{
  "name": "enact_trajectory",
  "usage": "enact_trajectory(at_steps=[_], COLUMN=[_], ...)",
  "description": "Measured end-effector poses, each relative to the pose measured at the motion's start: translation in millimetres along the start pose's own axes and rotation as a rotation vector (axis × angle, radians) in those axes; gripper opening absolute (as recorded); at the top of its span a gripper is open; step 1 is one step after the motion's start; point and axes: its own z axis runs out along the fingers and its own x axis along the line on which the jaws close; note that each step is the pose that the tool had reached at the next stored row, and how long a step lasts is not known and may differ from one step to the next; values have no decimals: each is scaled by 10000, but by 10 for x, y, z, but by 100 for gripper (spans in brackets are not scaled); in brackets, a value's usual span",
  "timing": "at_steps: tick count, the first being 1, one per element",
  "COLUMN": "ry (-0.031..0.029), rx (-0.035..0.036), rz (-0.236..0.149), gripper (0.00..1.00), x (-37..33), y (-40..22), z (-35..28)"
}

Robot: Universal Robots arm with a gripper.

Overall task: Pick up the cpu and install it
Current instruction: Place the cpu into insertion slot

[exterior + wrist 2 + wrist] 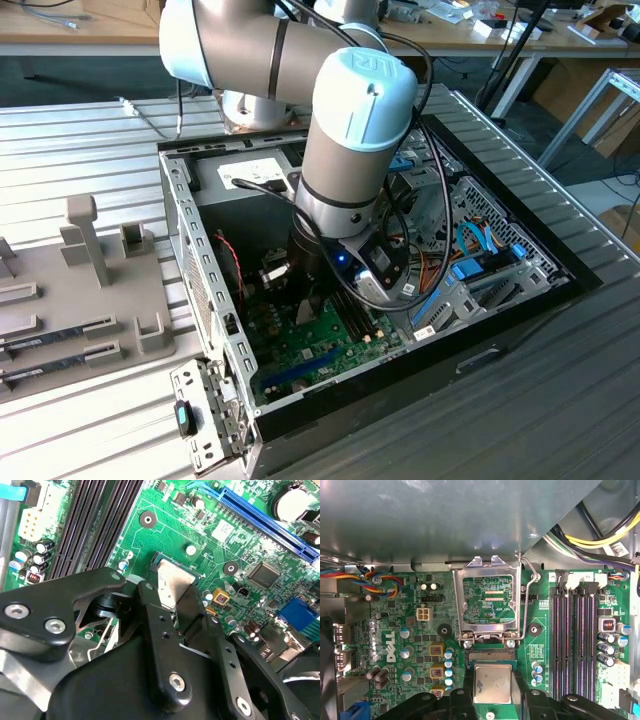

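While the arm [340, 130] hangs down inside the open PC case [200, 270] on the table [80, 130], the jaws are closed to chip width on the cpu [492, 682], with a black finger [460, 705] on each of two opposite edges. Both wrist views show it silver lid up, roughly flat, right over the socket [490, 655] and partly covering it. Can't tell if it's touching the contacts or just above them. The hinged socket frame [487, 569] is flipped open on the far side of the socket from the jaws, with the lever [532, 580] up beside it. Memory slots [575, 635] run alongside, apart from the jaws.

Handling, my read: light, stiff part, no flex. The metal lid looks smooth, so probably slippery under a weak pinch. The thin green rim on opposite sides is the sane place to hold it, which matches the grip now. The underside and socket contacts are the fragile bits, so the risk is tilt or a sideways scrape, not weight. Install not finished: frame not yet shut.
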Motion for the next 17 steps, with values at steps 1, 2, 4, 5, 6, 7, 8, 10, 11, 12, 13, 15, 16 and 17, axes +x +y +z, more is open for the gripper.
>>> enact_trajectory(at_steps=[1,2,4,5,6,7,8,10,11,12,13,15,16,17], ry=[-2,-4,-8,-11,-13,-14,-15,-15,-16,-17,-17,-16,-16,-16], rx=[-1,-4,-6,-8,-12,-21,-23,-34,-44,-53,-57,-61,-62,-65], rz=[-37,-69,-155,-205,-233,-264,-285,-301,-303,-303,-304,-302,-303,-303], gripper=[40,40,40,40,40,40,40,40,40,40,40,40,40,40], x=[0,0,0,0,0,3,5,16,19,20,21,23,24,24], y=[4,8,24,29,29,30,30,30,30,30,29,21,10,4], z=[0,0,-1,-1,0,0,-1,-1,-1,0,1,2,3,4])
